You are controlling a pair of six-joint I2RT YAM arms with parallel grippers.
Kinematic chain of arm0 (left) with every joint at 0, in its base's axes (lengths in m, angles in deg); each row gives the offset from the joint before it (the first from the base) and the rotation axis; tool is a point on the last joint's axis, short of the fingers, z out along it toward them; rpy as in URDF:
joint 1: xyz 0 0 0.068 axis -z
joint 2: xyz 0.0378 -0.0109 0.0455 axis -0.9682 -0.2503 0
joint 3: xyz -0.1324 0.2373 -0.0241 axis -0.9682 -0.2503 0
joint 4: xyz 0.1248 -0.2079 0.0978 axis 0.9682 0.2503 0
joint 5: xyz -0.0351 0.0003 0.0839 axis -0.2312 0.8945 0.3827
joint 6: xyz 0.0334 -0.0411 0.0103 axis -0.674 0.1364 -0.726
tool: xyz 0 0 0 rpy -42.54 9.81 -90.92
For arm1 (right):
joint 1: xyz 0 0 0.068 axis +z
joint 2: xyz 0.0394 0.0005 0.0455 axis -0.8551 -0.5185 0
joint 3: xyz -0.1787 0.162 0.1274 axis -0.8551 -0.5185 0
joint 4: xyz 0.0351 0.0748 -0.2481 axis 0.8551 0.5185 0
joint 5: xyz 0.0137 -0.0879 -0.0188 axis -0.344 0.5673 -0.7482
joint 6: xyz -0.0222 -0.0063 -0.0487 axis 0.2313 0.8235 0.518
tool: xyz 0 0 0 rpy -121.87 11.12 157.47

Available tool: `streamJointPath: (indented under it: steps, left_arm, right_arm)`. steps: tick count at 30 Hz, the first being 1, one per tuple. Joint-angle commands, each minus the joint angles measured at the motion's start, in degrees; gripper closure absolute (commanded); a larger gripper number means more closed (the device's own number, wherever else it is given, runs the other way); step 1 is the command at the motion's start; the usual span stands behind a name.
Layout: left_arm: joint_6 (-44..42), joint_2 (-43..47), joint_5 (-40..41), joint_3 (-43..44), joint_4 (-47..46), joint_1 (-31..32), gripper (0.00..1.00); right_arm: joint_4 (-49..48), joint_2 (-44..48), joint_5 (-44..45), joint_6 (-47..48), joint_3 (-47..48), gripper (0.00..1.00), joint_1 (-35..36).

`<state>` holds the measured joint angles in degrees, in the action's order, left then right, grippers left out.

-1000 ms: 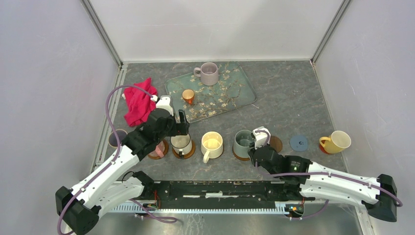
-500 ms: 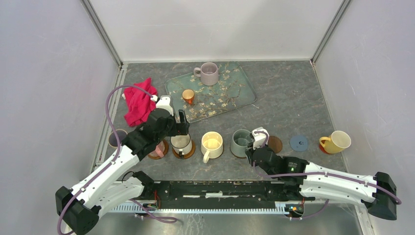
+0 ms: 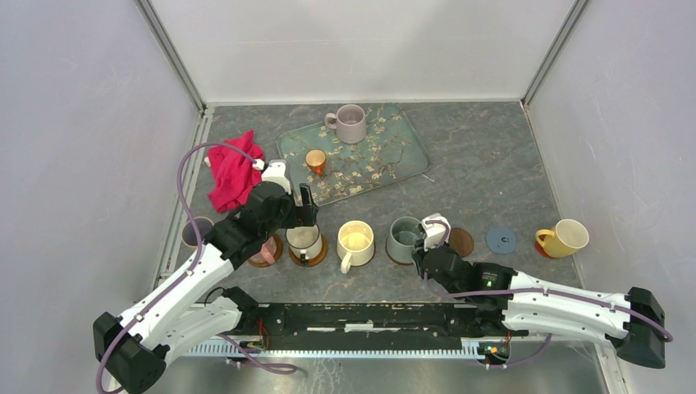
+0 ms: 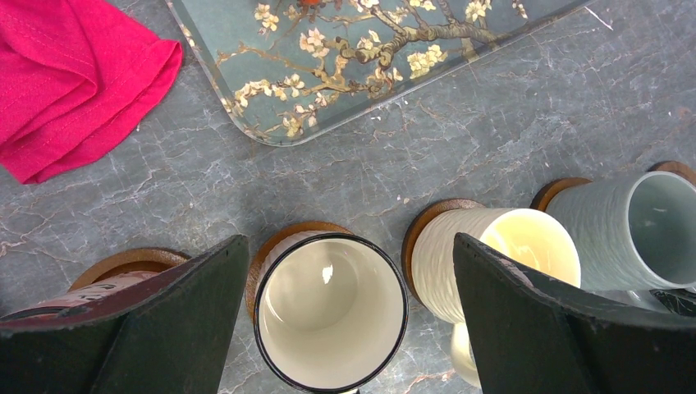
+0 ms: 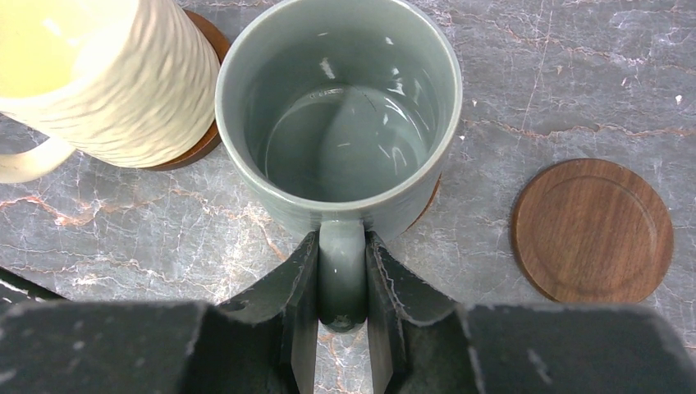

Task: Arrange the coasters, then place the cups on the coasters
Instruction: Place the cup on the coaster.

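A row of cups stands on orange-brown coasters. My left gripper [image 3: 306, 220] [image 4: 349, 246] is open, its fingers either side of the black-rimmed white cup [image 4: 330, 312] [image 3: 304, 241] without touching it. A pink cup [image 3: 267, 247] stands to its left and a cream cup [image 3: 355, 240] [image 5: 107, 74] to its right. My right gripper [image 3: 423, 249] [image 5: 342, 246] is shut on the handle [image 5: 342, 275] of the grey-green cup [image 5: 341, 123] [image 3: 405, 236]. That cup stands over a coaster whose edge [image 5: 431, 197] peeks out.
A bare dark brown coaster [image 3: 461, 242] [image 5: 592, 230] and a grey-blue coaster [image 3: 501, 239] lie right of the row. A yellow cup [image 3: 566, 237] stands far right. The floral tray [image 3: 394, 156] holds a mauve cup [image 3: 351, 123] and a small orange cup [image 3: 315, 160]. A red cloth [image 3: 234, 172] lies at the back left.
My right gripper has shifted the grey-green cup slightly left and away, over its coaster. The left arm has not moved.
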<state>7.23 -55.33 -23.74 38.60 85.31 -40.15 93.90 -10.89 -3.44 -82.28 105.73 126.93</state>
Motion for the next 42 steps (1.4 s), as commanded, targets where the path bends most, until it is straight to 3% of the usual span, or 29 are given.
streamJointPath:
  steps: [1,13,20,24,29,37,42]
  left_arm:
    - [-0.68,0.39,-0.7,0.01,-2.0,-0.19,0.0]
    - [-0.24,-0.78,-1.36,2.63,-1.78,-0.2,0.0]
    - [-0.82,-6.34,-1.19,9.23,-2.59,-0.19,0.0]
    - [-1.74,-11.6,-1.14,14.35,-2.85,-0.19,0.0]
    - [-3.41,-19.18,-1.26,21.69,-2.95,-0.2,0.0]
    - [-9.04,-34.17,-0.33,35.96,-3.81,-1.28,0.0]
    - [-12.31,-44.77,-2.66,45.14,-6.34,-5.34,0.0]
  right_arm:
    - [-0.88,0.1,1.63,-0.83,0.71,0.68,0.34]
    - [0.71,1.2,1.42,0.35,2.84,0.49,0.28]
    - [3.97,0.93,4.55,4.37,9.38,0.13,0.27]
    - [2.8,-0.08,5.56,8.07,11.94,0.02,0.17]
    - [-1.63,-2.48,2.33,13.15,14.38,0.02,-3.46]
    - [-7.61,-4.5,-13.21,17.5,16.2,0.02,-19.84]
    - [-7.34,-5.64,-17.64,18.64,18.52,0.02,-25.07]
